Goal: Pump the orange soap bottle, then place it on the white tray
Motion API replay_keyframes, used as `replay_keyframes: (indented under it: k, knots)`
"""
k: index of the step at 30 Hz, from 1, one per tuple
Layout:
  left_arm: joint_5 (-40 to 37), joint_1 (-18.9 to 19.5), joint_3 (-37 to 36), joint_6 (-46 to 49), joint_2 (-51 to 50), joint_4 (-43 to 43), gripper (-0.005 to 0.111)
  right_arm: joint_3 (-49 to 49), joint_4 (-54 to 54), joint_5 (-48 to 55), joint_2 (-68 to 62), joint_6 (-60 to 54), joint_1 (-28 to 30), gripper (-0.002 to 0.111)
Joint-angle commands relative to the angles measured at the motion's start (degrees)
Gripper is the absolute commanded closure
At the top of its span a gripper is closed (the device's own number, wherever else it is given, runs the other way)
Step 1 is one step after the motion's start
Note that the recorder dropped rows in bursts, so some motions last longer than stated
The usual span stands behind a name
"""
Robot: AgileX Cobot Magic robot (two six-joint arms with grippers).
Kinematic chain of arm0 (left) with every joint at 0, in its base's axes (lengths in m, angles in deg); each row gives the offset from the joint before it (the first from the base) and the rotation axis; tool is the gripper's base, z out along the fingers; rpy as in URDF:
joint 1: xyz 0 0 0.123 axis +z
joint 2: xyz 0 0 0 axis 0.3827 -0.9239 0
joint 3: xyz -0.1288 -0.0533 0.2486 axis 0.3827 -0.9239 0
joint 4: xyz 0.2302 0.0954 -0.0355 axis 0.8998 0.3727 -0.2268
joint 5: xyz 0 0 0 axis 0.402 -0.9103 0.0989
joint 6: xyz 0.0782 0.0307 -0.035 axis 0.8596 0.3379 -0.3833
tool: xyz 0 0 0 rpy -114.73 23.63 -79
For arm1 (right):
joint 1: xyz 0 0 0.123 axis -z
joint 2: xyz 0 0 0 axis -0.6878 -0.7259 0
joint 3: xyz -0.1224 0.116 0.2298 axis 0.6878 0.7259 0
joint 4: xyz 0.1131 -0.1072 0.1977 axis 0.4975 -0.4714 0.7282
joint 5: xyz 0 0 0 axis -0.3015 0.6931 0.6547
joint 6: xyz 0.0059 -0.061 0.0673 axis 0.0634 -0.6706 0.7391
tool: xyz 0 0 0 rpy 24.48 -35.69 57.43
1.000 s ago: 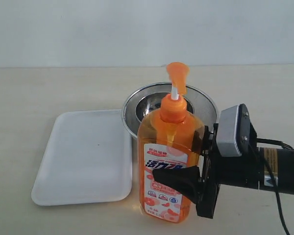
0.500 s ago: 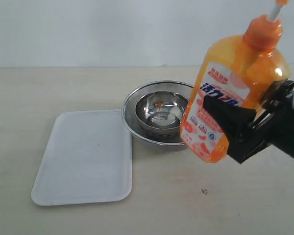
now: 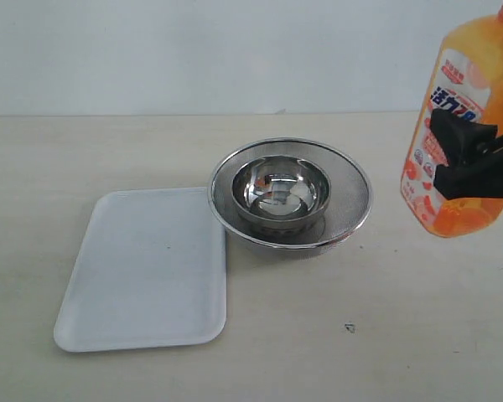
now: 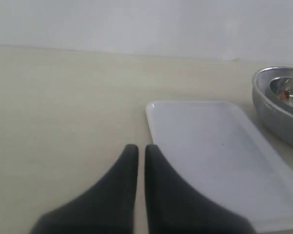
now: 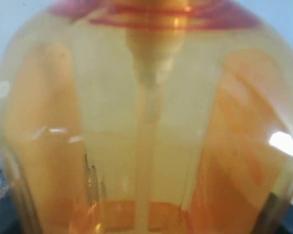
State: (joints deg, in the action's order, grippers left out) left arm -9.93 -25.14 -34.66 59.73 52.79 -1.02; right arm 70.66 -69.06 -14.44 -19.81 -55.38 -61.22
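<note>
The orange soap bottle (image 3: 469, 67) hangs in the air at the far right, well above the table, tilted slightly, with its pump cut off by the top edge of the exterior view. My right gripper (image 3: 440, 151) is shut on its labelled body, black fingers across the front. In the right wrist view the translucent bottle (image 5: 146, 122) fills the picture. The white tray (image 3: 142, 268) lies flat and bare on the left of the table. In the left wrist view my left gripper (image 4: 141, 148) is shut on nothing, low beside the tray (image 4: 210, 146) near one corner.
A round steel bowl (image 3: 289, 197) sits nested in a wider steel bowl mid-table, just right of the tray; it also shows in the left wrist view as the steel bowl (image 4: 283, 107). A pale wall stands behind the table.
The bottle stood on the table in front of the bowl, gripped by my right gripper. It has been lifted up and to the right, uncovering the bowl.
</note>
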Motion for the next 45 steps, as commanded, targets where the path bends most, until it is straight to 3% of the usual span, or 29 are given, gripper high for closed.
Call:
replay_keyframes:
  k: [1,11,25,45]
  knots:
    - [0.15,0.25,-0.18,0.22,0.15,0.28,0.102,-1.11,3.76,-3.62,1.04,-4.02,-0.08,0.109]
    - [0.15,0.25,-0.18,0.22,0.15,0.28,0.102,-3.73,7.0,-15.18,-12.42,3.5,-0.08,0.109]
    - [0.15,0.25,-0.18,0.22,0.15,0.28,0.102,-8.29,9.17,-26.73,-33.27,3.74,-0.08,0.109]
    - [0.15,0.25,-0.18,0.22,0.15,0.28,0.102,-9.78,9.81,-26.85,-34.96,2.96,-0.08,0.109]
